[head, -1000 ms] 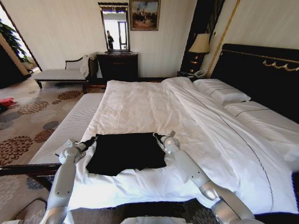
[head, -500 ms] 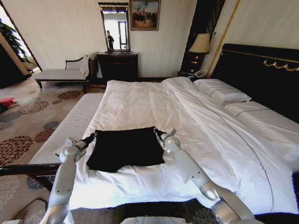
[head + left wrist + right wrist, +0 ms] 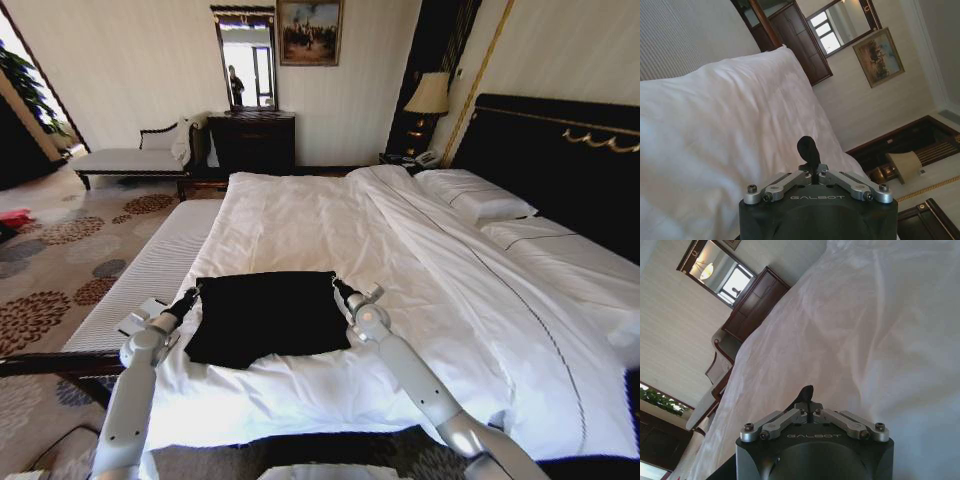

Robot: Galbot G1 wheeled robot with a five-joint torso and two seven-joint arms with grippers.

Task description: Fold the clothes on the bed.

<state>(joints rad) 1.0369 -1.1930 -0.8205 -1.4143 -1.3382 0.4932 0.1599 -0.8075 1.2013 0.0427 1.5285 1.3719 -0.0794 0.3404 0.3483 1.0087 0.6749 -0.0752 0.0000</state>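
The black T-shirt (image 3: pixel 267 315) lies on the near part of the bed (image 3: pixel 300 225), spread on the white duvet (image 3: pixel 420 300) as a rough rectangle with its far edge straight and taut and its near edge wrinkled. The left gripper (image 3: pixel 194 293) is at the shirt's far left corner and the right gripper (image 3: pixel 340 287) at its far right corner, so the cloth stretches between the two claws. In the left wrist view the left gripper (image 3: pixel 810 159) has its fingers pressed together with a small tuft of black fabric (image 3: pixel 808 148) sticking up from between them; in the right wrist view the right gripper (image 3: pixel 807 396) is likewise closed tight on a peak of black cloth (image 3: pixel 805 391). Both arms reach forward from the long side of the bed, one on each side of the shirt.
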